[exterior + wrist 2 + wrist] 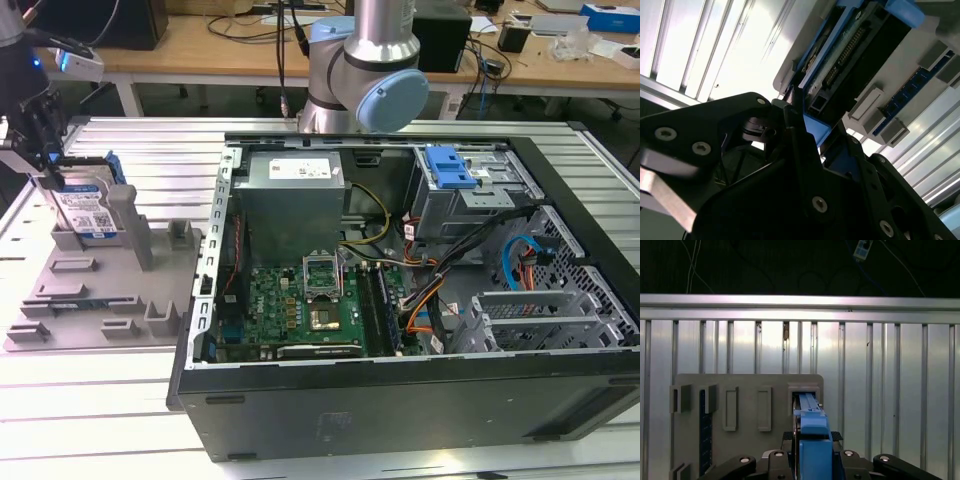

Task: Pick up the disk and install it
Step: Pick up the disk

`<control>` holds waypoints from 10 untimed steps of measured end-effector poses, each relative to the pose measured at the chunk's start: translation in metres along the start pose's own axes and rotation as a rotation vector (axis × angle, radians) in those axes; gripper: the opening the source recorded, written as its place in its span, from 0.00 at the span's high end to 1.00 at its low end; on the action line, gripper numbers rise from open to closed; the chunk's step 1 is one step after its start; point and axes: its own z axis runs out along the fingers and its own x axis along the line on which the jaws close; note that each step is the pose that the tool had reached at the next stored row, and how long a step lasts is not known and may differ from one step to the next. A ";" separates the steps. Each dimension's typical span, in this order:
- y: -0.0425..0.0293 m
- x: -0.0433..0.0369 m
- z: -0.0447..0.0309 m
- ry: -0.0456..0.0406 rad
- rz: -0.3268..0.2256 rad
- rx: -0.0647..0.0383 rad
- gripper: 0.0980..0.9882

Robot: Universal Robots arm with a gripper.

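The disk [86, 212] stands on edge in a slot of the grey fixture [100, 300] at the exterior view's left; its blue-and-white label and blue rails show. My gripper [45, 165] reaches down onto the disk's top edge from above. In the first wrist view the disk's blue rail [812, 432] runs between my fingers, which are opening to let go of it. The second wrist view shows the disk [850, 50] from its connector end, with the gripper [820, 132] opening around the blue rail. The disk still sits in its slot.
An open computer case [400, 400] lies to the exterior view's right of the fixture, with a motherboard, cables and a grey drive bay with a blue latch [447, 168]. The arm's base [365, 70] stands behind the case. The ribbed metal table [100, 420] lies beneath everything.
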 end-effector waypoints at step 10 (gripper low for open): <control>0.0008 0.0007 -0.0342 0.0001 0.000 0.000 0.70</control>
